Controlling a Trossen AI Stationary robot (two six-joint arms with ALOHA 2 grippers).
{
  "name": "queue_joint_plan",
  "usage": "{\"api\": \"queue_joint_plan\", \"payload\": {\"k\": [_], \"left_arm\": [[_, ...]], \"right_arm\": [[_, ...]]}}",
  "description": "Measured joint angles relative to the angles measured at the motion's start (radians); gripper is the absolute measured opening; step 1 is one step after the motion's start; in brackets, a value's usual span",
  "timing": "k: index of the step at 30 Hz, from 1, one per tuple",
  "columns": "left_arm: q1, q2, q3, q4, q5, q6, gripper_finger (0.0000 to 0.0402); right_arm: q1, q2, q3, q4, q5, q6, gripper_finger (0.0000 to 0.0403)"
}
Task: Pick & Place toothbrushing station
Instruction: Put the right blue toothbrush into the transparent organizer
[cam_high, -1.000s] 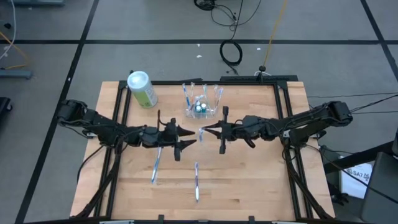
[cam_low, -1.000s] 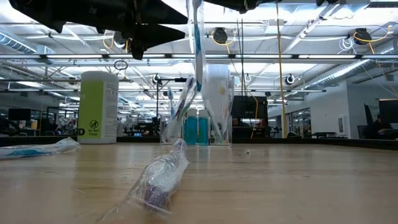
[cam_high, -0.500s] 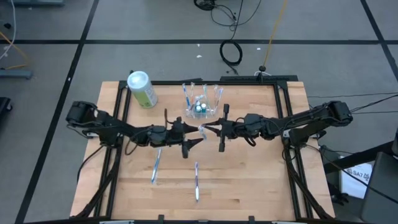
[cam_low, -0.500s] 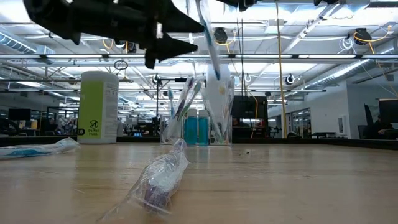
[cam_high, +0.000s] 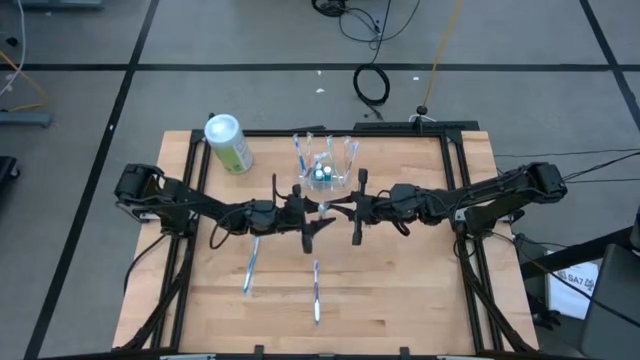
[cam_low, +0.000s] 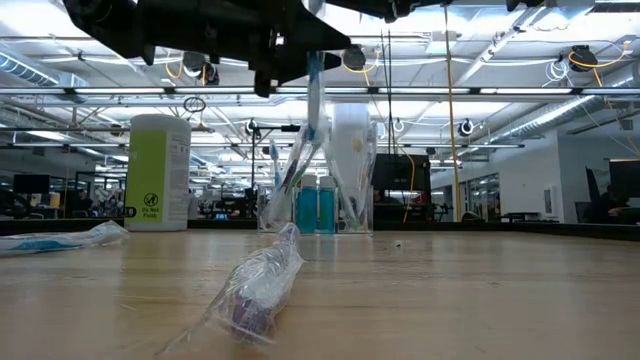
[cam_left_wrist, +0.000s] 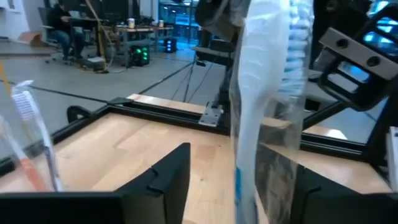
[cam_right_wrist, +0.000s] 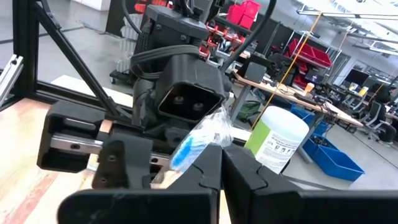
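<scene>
Above the table's (cam_high: 400, 290) middle, the right end effector (cam_high: 331, 209) pinches a wrapped toothbrush (cam_low: 313, 105) that hides between the left end effector's (cam_high: 318, 214) spread fingers, near the clear toothbrushing station (cam_high: 325, 168).

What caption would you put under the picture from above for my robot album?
The right gripper pinches a wrapped toothbrush while the open left gripper straddles it, near the clear toothbrush holder.

Wooden table (cam_high: 400, 290) carries canister (cam_high: 228, 142), clear holder (cam_high: 324, 168) beyond the jaws, two wrapped toothbrushes (cam_high: 249, 272) (cam_high: 316, 293) beneath them.
</scene>
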Motion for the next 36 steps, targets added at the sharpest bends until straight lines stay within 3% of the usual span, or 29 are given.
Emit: {"api": "queue_joint_plan", "payload": {"k": [16, 27, 36], "left_arm": [[0.000, -0.007, 0.000, -0.002, 0.009, 0.013, 0.0014], [0.000, -0.009, 0.000, -0.002, 0.001, 0.001, 0.0013], [-0.001, -0.010, 0.000, -0.001, -0.009, 0.001, 0.0015]], "right_arm": [[-0.012, 0.000, 0.000, -0.020, -0.003, 0.003, 0.0000], [-0.013, -0.020, 0.000, -0.036, 0.000, -0.008, 0.0008], [-0.014, -0.154, 0.001, -0.164, 0.005, 0.003, 0.0073]]}}
